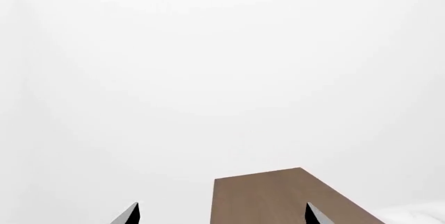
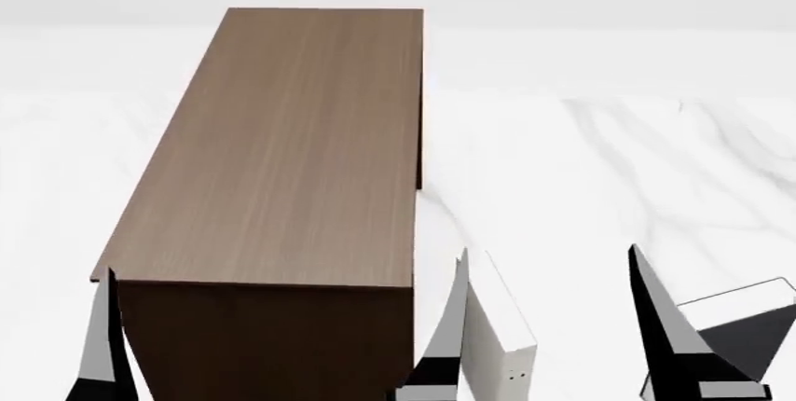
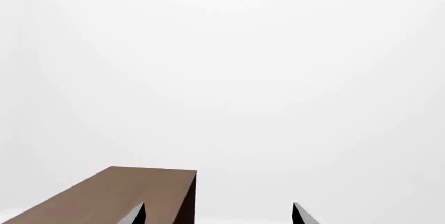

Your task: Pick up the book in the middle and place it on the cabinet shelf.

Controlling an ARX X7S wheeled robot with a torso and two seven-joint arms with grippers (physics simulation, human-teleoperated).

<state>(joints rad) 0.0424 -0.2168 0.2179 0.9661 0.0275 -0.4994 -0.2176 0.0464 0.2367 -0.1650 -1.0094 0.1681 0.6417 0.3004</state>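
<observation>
Down at the head view's lower right, beyond the right gripper (image 2: pixel 554 322): thick charcoal hardcover book with white page edges (image 2: pixel 747 334), ungripped. Both fingers spread, left gripper (image 1: pixel 222 212) likewise, nothing held. Could snag the pale off-white upright book (image 2: pixel 498 336) instead (closer in), or clip the tall brown wood-grain cabinet (image 2: pixel 286 159) edge. Plenty of open white marbled surface (image 2: pixel 622 159) rightward.

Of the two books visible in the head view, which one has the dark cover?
The book at the far right edge: charcoal cover, white edges. The off-white book stands beside the cabinet.
</observation>
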